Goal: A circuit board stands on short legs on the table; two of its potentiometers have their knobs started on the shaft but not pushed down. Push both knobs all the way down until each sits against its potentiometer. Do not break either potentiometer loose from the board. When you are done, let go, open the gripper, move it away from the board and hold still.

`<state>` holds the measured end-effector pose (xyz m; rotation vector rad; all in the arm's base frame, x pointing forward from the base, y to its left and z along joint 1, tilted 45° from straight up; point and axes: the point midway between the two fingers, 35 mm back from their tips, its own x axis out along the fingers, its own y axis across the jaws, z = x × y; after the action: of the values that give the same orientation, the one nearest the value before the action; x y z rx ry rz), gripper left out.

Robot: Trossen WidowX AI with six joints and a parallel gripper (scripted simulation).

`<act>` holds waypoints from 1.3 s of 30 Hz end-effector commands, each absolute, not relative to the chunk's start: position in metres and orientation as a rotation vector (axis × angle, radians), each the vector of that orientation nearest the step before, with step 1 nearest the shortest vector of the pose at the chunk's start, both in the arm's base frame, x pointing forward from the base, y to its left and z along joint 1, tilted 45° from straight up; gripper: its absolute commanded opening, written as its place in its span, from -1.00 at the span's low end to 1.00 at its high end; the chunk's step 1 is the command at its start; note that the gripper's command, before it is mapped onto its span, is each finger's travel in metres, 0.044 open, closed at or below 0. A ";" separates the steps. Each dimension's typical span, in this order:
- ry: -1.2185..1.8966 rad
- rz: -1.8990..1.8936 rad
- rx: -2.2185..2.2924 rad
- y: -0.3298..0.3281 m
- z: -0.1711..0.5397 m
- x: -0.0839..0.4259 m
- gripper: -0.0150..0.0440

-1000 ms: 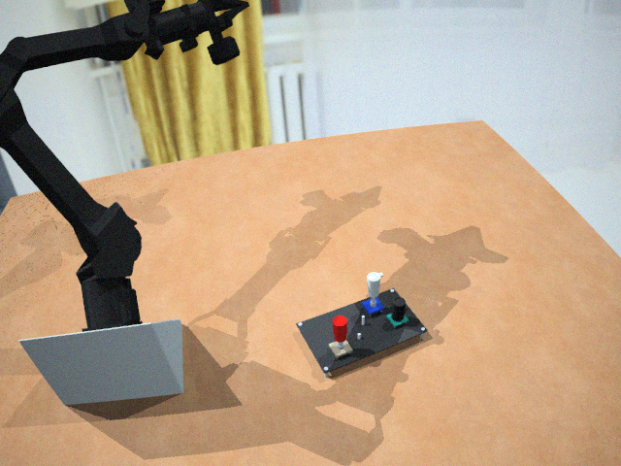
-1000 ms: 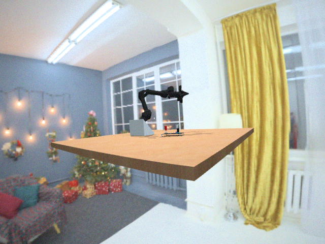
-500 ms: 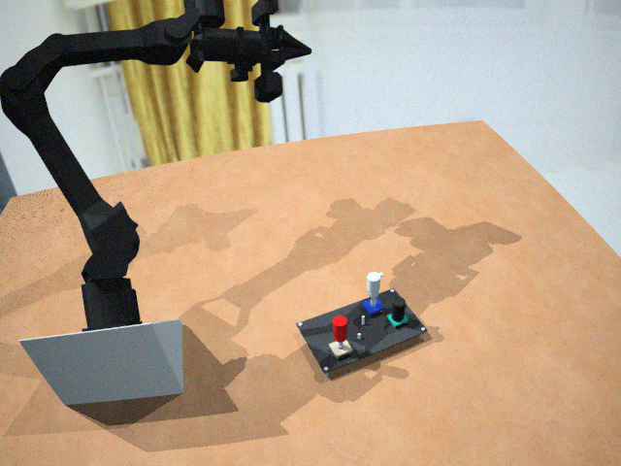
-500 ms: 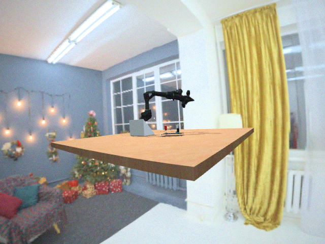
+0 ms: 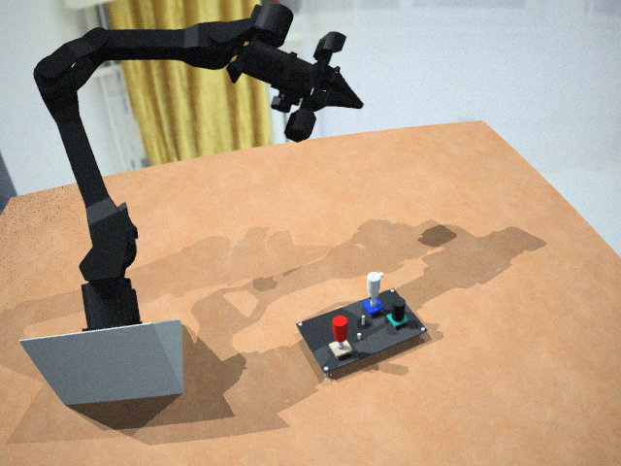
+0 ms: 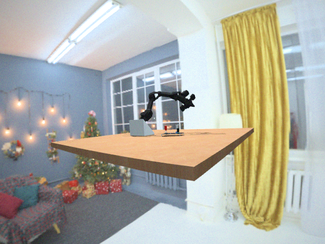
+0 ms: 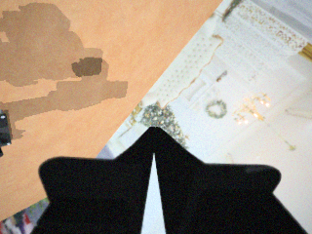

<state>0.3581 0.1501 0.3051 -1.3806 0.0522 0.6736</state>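
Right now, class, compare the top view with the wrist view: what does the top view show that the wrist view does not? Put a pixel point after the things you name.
Only the top view: the red knob [image 5: 340, 328], the white knob [image 5: 373, 285] and the grey base block [image 5: 120, 363].

Only the wrist view: a decorated tree [image 7: 163, 119] and a wreath [image 7: 215, 108] beyond the table edge.

Both: the wooden table [image 5: 501, 200] [image 7: 146, 29], the arm's shadow on it, the shut pincer [image 5: 361, 105] [image 7: 154, 132], and the circuit board [image 5: 350, 320] [image 7: 4, 132], merely a sliver at the wrist view's left edge.
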 end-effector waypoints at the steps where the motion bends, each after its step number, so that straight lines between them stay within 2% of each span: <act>1: 0.159 0.751 -1.363 0.139 0.272 0.368 -0.49; 18: 0.595 1.006 -1.114 0.078 0.151 0.374 -0.49; 39: 0.991 1.188 -0.512 0.012 0.052 0.327 -0.49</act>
<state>0.3361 0.0178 0.0632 -0.6128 0.9514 1.1638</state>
